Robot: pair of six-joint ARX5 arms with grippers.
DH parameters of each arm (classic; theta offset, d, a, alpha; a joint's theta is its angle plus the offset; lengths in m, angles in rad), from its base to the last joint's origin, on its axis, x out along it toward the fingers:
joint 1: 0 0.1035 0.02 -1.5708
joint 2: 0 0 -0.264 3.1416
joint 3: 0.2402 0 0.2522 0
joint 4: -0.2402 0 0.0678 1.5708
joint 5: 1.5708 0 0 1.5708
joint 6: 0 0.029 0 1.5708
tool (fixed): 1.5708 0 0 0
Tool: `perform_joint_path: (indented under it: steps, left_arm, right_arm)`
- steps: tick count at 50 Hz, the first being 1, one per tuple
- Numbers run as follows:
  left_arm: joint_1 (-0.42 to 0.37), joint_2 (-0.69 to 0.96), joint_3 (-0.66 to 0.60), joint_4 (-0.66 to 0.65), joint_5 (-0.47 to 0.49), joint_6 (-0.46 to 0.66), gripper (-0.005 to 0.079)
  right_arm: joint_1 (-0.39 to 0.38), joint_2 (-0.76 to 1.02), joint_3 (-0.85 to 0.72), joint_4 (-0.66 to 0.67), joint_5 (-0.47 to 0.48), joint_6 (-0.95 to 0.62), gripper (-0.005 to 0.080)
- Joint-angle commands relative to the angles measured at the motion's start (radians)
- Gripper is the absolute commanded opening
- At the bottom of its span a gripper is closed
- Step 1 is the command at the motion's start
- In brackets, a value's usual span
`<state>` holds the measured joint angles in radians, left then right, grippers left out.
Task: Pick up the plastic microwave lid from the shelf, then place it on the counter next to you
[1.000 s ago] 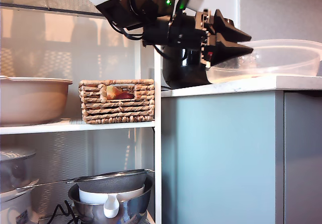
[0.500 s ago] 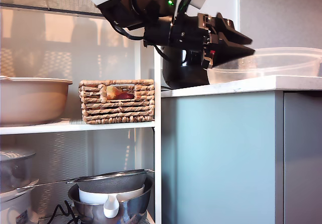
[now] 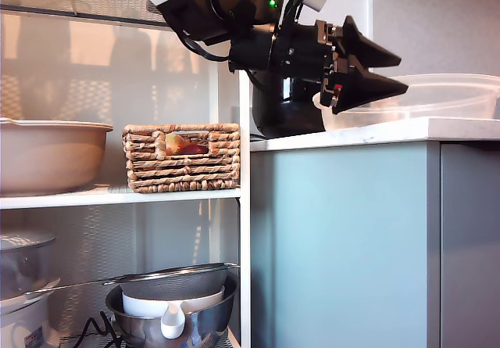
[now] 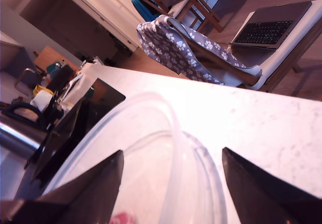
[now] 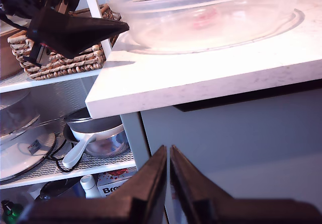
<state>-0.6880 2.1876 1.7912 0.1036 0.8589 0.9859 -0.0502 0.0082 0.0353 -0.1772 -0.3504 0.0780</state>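
Observation:
The plastic microwave lid [image 3: 449,98] is a wide clear dome resting on the white counter [image 3: 391,132], just beside the black cooker [image 3: 277,113]. My first gripper [image 3: 402,73] reaches in from the exterior view's left, open, its black fingers spread above and beside the lid's near rim. In the first wrist view the lid [image 4: 166,148] lies between the wide-apart fingers [image 4: 85,189] on the counter [image 4: 266,123]. My second gripper [image 5: 167,148] is shut on nothing, low before the counter's front; its view shows the lid [image 5: 211,17] and the shelf [image 5: 50,79]. The shelf [image 3: 117,197] fills the exterior view's left.
On the shelf stand a wicker basket [image 3: 181,156], a beige bowl [image 3: 47,154] and, lower down, a steel bowl with a strainer [image 3: 172,317]. Pale blue-grey cabinet fronts [image 3: 344,246] sit under the counter. Beyond the counter are a laptop [image 4: 274,25] and a draped chair [image 4: 191,43].
The lid has dropped from a tilt to lie flat on the counter. My first gripper's fingers have spread apart and let go of its rim.

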Motion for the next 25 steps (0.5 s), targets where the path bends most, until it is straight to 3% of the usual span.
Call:
perform_joint_path:
  steps: [1, 19, 25]
  left_arm:
    - [-0.003, -0.057, -0.008, -0.020, -0.017, -0.018, 0.0567]
    - [0.016, -0.253, -0.008, -0.299, -0.181, -0.074, 0.0561]
    - [0.026, -0.320, -0.008, -0.420, -0.243, -0.180, 0.0474]
  right_arm:
    - [0.004, -0.006, 0.006, 0.007, 0.001, 0.001, -0.0012]
    - [0.004, -0.006, 0.006, 0.008, 0.001, 0.000, -0.0012]
    - [0.004, -0.006, 0.006, 0.009, 0.000, 0.001, -0.0012]
